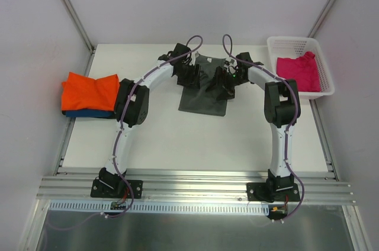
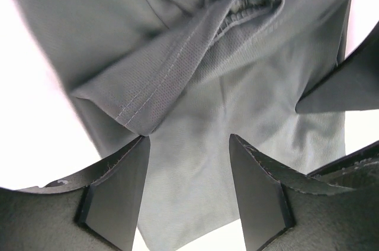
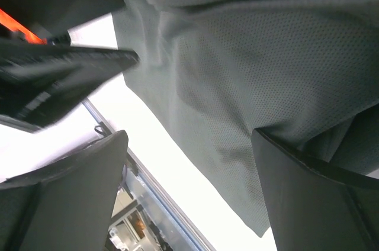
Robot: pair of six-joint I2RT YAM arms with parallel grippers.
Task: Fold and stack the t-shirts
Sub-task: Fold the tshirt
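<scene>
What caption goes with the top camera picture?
Left hand and right hand at the dark grey t-shirt; orange t-shirt folded aside.

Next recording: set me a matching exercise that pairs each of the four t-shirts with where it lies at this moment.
Column 1
1. dark grey t-shirt
2. orange t-shirt
3. blue t-shirt
4. pink t-shirt

Column 2
A. in the white basket
B. underneath another shirt, at the left
C. alone in the middle of the table
D. on top of another shirt, at the left

Pairs: 1-C, 2-D, 3-B, 4-A
</scene>
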